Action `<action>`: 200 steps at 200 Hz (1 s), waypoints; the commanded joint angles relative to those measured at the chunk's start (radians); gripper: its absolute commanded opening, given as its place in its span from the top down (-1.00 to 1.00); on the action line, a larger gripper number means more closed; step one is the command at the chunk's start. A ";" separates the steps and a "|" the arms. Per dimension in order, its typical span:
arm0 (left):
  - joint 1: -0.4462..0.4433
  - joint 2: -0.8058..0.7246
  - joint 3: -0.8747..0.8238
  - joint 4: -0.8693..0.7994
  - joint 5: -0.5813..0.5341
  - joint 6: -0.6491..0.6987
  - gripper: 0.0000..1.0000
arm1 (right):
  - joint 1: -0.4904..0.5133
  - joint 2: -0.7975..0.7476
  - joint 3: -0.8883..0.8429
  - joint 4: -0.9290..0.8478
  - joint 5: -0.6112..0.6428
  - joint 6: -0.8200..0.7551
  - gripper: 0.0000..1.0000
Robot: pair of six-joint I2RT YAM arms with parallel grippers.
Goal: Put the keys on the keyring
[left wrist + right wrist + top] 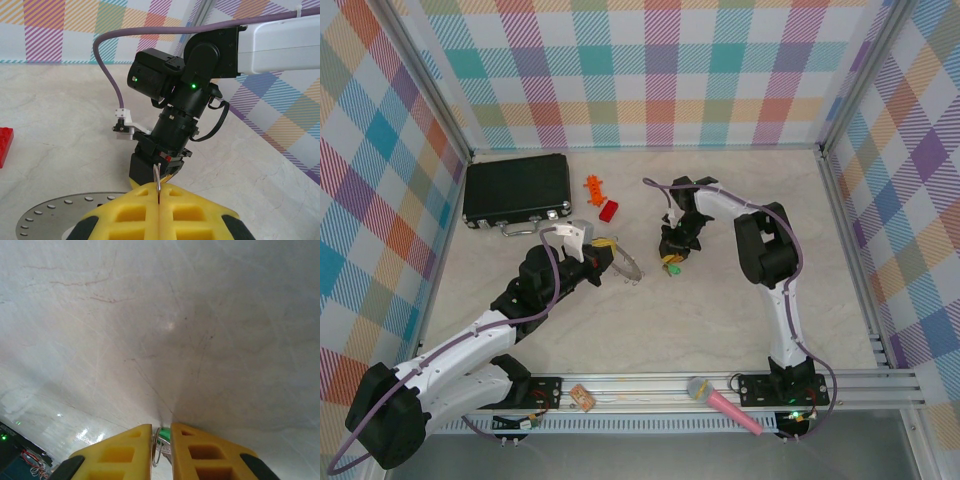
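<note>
Clutter sits beyond the two arms: a red block (609,210) and an orange toy piece (593,186) lie just past the left gripper (603,246), and a closed black case (515,190) rests near the far left corner. A pink microphone (725,405) lies on the near rail (650,383) by the right arm's base.

The left jaws are pressed together on the keyring (628,266). A thin silver loop stands pinched between the yellow pads (130,210), and a flat, hole-dotted grey band shows just below them. How loop and band join is hidden by the fingers.

Near it but apart, the right gripper (672,258) points down, low over the surface (700,320). Its jaws are closing around the green key (166,444).

Bare surface stretches right of and nearer than both grippers, out to the plaid walls (650,70).
</note>
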 commanded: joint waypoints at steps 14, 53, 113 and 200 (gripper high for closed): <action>-0.009 -0.007 -0.005 0.041 0.005 0.001 1.00 | 0.010 -0.016 0.000 -0.031 0.007 -0.016 0.68; -0.009 -0.011 -0.005 0.041 0.005 0.002 1.00 | 0.009 -0.012 0.002 -0.029 0.010 -0.017 0.93; -0.009 -0.003 -0.004 0.041 0.004 0.002 1.00 | 0.009 -0.147 -0.102 0.109 0.014 -0.003 1.00; -0.010 0.072 0.001 0.108 0.058 0.006 1.00 | 0.010 -0.514 -0.510 0.628 0.109 0.045 1.00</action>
